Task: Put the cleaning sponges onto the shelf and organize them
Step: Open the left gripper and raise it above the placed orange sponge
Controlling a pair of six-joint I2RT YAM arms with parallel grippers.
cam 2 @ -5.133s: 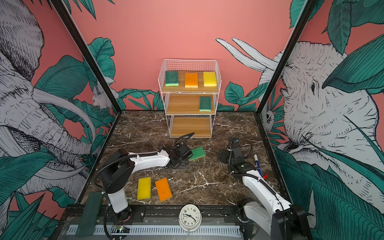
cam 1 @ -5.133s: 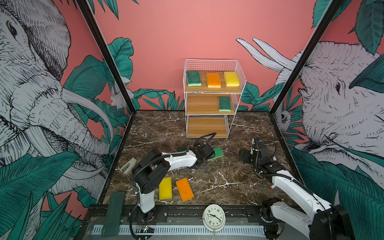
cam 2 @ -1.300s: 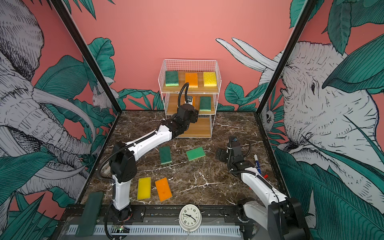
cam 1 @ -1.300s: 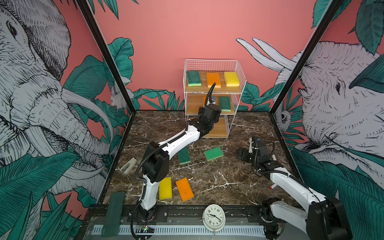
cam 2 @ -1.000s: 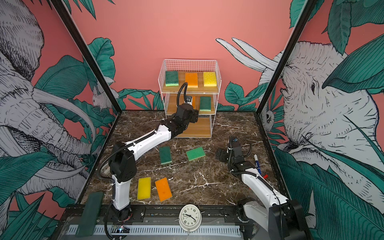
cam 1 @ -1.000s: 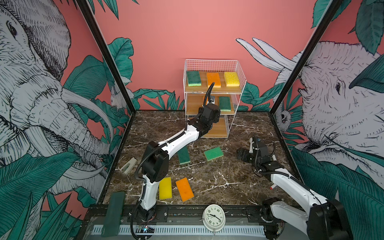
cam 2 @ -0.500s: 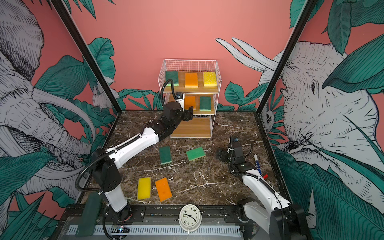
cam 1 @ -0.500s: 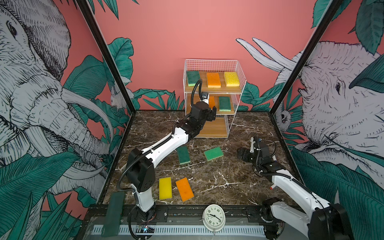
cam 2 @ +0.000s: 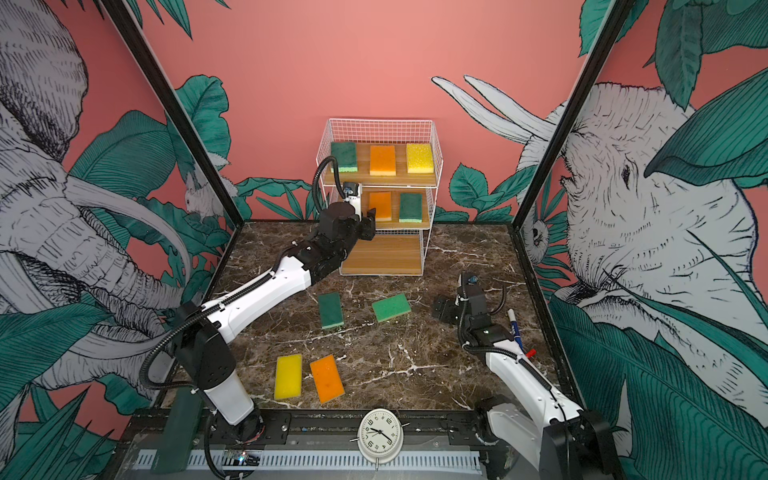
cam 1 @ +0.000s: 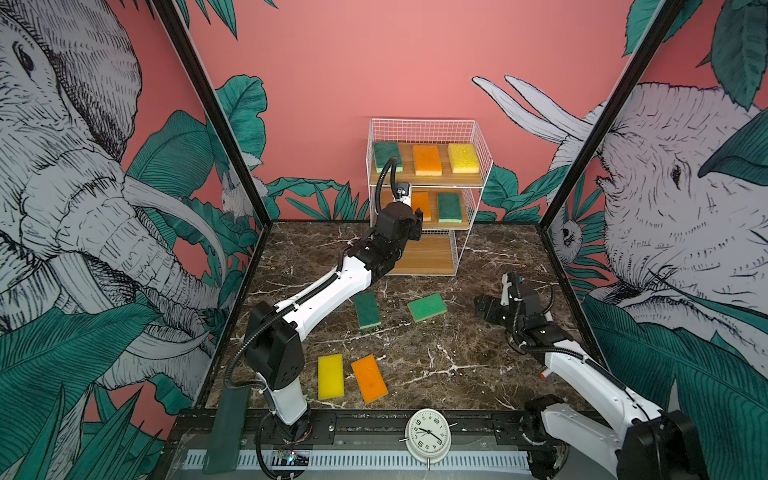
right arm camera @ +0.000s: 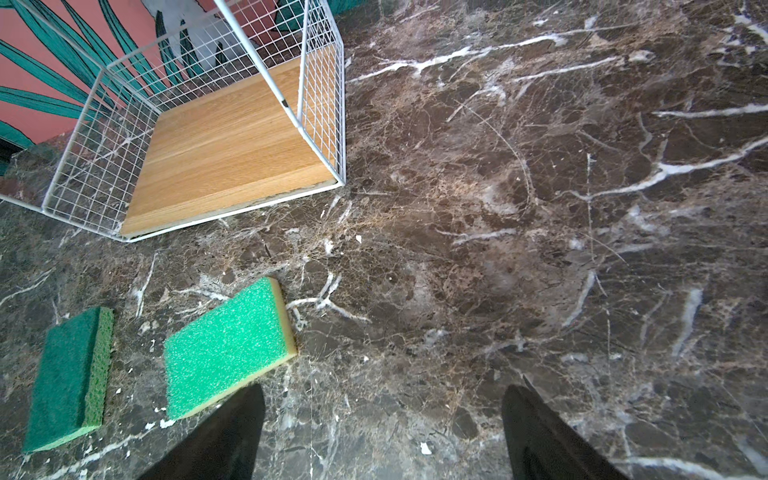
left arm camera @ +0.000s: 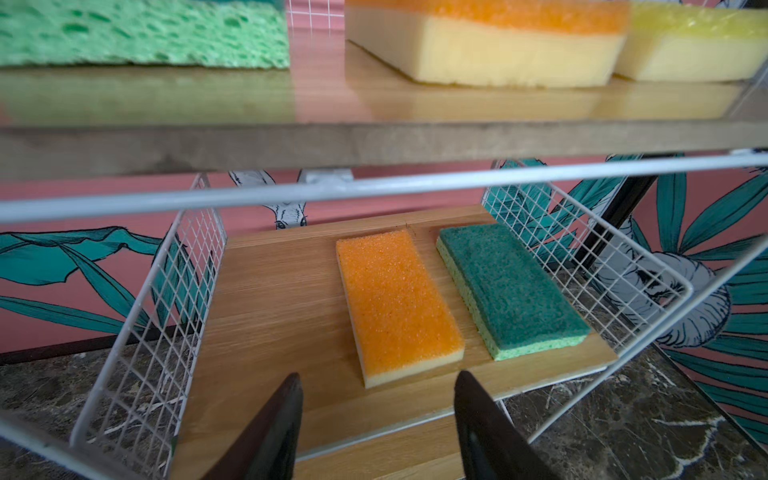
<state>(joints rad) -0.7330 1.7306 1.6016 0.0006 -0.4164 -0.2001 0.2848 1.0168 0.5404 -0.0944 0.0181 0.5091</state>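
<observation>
Left wrist view: flat rectangular orange foam sponge [left arm camera: 399, 303], likely light, squashy; I'd pinch its long edges. My left gripper [left arm camera: 378, 376] apart, empty.

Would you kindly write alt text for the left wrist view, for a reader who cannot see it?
An orange sponge and a dark green sponge lie side by side, not touching, on the middle board of the shelf, before the left gripper, jaws open and empty. The top board holds three more sponges.

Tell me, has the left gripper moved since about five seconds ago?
Yes. The left gripper rose from the table, near the light green sponge, to the middle board of the shelf.
</observation>
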